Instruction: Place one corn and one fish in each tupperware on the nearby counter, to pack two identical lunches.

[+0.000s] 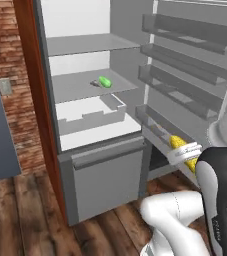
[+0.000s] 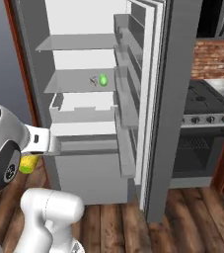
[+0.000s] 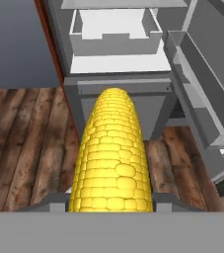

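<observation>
Before an open refrigerator (image 1: 92,115) on a plank wood floor (image 3: 19,143), the robot's gripper (image 3: 111,200) holds the yellow corn (image 3: 111,158) clamped between its two fingers, one pressed to each side of the cob near its lower end. Seen from the hand, the cob is bright yellow, packed with neat rows of rounded, bumpy kernels, tapering to a blunt domed tip that points toward the fridge's lower drawer front. From the left base view the same cob (image 1: 182,150) shows as a yellow stub beside the white wrist, close to the lowest rack of the open fridge door (image 1: 190,65); from the right base view a yellow-green end of it (image 2: 28,163) peeks out beneath the hand, well clear of the floor. Inside the fridge, on the second shelf (image 1: 85,85) down, lies the green corn (image 1: 104,82), a small glossy bright green cob set at a slant. Just beside it, on its left, sits a tiny dark-grey shape (image 1: 94,83), too small to make out in detail; the right base view shows the same pair, green cob (image 2: 103,79) and dark shape (image 2: 93,80), near the shelf's right end. A pale open drawer (image 1: 92,112) juts out below that shelf. A brick wall (image 1: 7,60) stands to the left, and a dark stove (image 2: 205,128) stands past the fridge door on the right.
</observation>
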